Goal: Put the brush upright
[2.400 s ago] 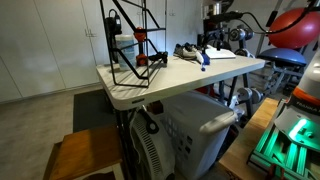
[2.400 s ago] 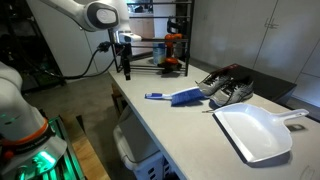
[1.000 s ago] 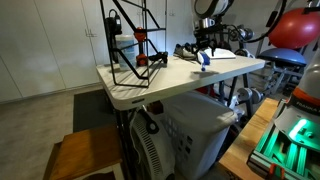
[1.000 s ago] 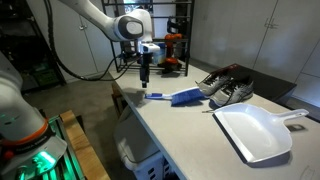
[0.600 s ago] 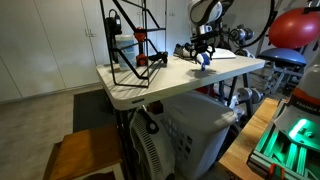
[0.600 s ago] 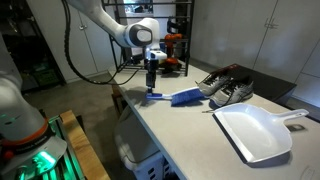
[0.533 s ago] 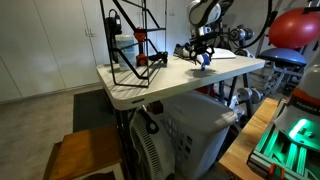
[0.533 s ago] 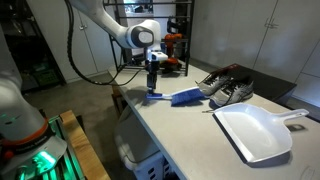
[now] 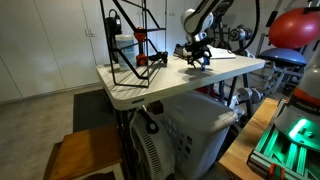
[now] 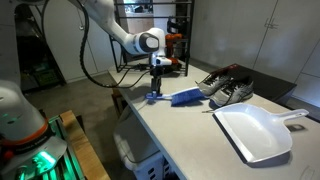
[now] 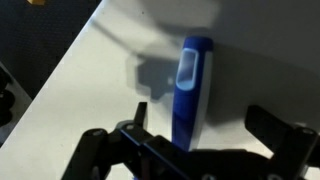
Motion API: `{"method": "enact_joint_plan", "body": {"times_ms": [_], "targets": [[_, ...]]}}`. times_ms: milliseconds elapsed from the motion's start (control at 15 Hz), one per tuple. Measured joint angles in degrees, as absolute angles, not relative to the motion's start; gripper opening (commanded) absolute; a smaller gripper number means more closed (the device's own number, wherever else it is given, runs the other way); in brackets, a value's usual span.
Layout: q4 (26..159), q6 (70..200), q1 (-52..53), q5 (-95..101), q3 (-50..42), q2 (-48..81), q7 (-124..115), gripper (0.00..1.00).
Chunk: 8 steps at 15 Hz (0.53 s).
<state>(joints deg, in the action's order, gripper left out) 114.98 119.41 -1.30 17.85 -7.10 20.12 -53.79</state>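
The brush [image 10: 180, 97] lies flat on the white table [image 10: 190, 130], its blue handle pointing toward the near edge. It also shows in an exterior view [image 9: 204, 62]. My gripper [image 10: 155, 92] points down at a slant over the handle's end, close to the tabletop; it also appears in an exterior view [image 9: 195, 60]. In the wrist view the blue handle [image 11: 190, 85] runs between the two spread fingers of my gripper [image 11: 200, 113], with a gap on each side. The gripper is open and holds nothing.
A pair of shoes [image 10: 225, 88] lies just beyond the brush head. A white dustpan [image 10: 255, 132] sits farther along the table. A black wire rack [image 9: 130, 45] stands at the table's other end. The table edge [image 10: 135, 110] is close to the handle.
The arm has swung from the wire rack over to the brush and lowered, so the open gripper now straddles the handle's end. The brush has not moved.
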Motion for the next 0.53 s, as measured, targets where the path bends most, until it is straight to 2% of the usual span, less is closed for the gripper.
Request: {"method": "enact_joint_plan", "body": {"times_ms": [533], "targets": [[111.6, 114.4, 0.8, 21.9, -8.2, 23.3, -55.1, 1.00]]}}
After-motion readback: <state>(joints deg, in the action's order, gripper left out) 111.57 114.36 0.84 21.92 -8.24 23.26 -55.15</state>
